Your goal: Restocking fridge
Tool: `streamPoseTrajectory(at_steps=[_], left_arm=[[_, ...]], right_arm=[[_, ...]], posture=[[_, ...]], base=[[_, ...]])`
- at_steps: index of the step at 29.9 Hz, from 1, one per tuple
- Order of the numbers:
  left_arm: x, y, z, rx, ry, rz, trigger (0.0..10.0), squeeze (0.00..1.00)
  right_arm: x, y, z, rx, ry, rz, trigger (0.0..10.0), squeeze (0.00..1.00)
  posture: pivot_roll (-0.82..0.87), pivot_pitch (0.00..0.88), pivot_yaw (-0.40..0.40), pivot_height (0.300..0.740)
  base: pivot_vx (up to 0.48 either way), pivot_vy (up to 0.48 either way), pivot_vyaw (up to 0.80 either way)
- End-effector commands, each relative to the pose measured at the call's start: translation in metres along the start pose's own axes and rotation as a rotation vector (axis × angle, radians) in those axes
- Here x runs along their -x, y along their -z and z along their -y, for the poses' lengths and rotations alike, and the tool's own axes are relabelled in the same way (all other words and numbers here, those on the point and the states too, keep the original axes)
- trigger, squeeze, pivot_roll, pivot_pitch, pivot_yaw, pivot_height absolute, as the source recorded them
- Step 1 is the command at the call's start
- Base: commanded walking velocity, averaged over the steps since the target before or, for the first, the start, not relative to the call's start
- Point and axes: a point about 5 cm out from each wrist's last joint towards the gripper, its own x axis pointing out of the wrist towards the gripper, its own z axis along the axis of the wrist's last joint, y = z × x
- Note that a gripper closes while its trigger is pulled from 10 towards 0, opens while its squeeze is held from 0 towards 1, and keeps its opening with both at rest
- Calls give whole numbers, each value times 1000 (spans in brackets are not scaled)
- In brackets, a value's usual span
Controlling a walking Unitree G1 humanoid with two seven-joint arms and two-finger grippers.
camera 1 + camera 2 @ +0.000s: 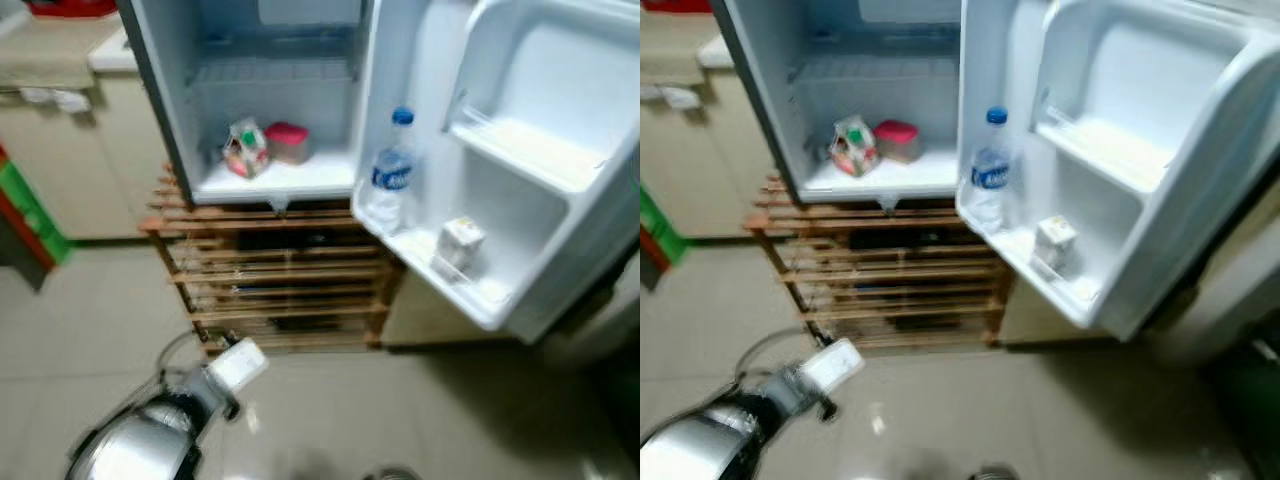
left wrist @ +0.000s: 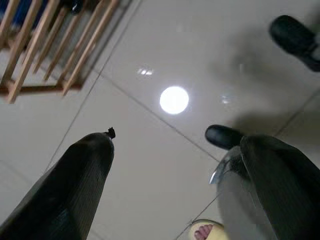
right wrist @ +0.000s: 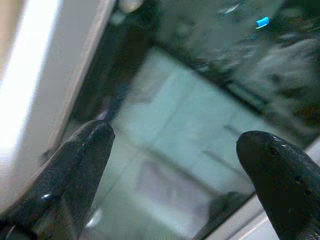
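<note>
Your small white fridge (image 1: 290, 180) stands open on a wooden slatted rack (image 1: 280, 280), well beyond both pairs of fingers. On its floor sit a small carton (image 1: 245, 148) and a red-lidded tub (image 1: 288, 142), side by side. The door shelf holds an upright water bottle (image 1: 393, 170) and a small carton (image 1: 458, 243)

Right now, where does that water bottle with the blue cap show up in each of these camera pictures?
Left eye view: the water bottle stands in the open fridge door's lower shelf, right of centre.
Right eye view: the same bottle sits near the middle, in that door shelf.
Left wrist view: not in it; floor tiles and the wooden rack.
Right wrist view: not in it.
Shared landmark: the wooden rack under the fridge.
</note>
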Motion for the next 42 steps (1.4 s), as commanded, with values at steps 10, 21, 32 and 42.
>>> streamPoseTrajectory(at_steps=[10,21,32,42], left_arm=[[4,18,-19,163,-69,-57,10000,0],[4,17,-20,170,-75,-57,10000,0],[6,20,-20,103,-42,-138,10000,0],[6,19,-20,83,-38,-147,10000,0]], right_arm=[[31,-53,-68,-247,-376,154,10000,0],[86,-97,-122,-411,-744,222,10000,0],[161,-143,-155,-512,-1084,284,10000,0],[239,-184,-149,-715,-1691,269,10000,0]], posture=[[-249,0,44,711],[-247,0,41,711],[-254,0,44,711],[-226,0,29,711]], base=[[0,0,0],[0,0,0],[0,0,0],[0,0,0]])
